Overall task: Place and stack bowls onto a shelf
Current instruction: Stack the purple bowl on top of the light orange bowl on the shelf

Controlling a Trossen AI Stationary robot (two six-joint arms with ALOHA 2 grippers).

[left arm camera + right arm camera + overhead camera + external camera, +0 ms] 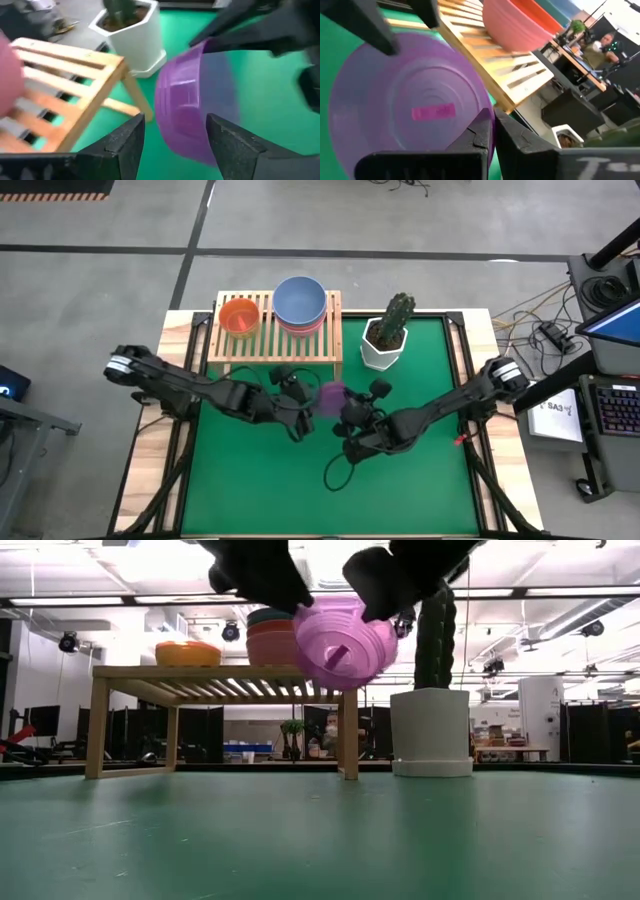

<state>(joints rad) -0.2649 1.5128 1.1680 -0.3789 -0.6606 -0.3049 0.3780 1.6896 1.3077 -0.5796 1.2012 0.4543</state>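
While the small round purple plastic bowl (330,398) hangs tilted above the green mat (400,480), just near of the low light-wood slatted shelf (275,340), right gripper (349,417) jaws clamp its rim; left gripper (300,402) jaws apart beside it. Level bowl, clear shelf edge, seat it in the orange bowl (239,316).

We see a grey concrete floor (90,290) crossed by dark lines around the bench (175,330). Cables (545,330) trail beside a keyboard (615,405) at the right. Beyond, long ceiling lights (70,602) brighten a white room with dark partitions (200,730).
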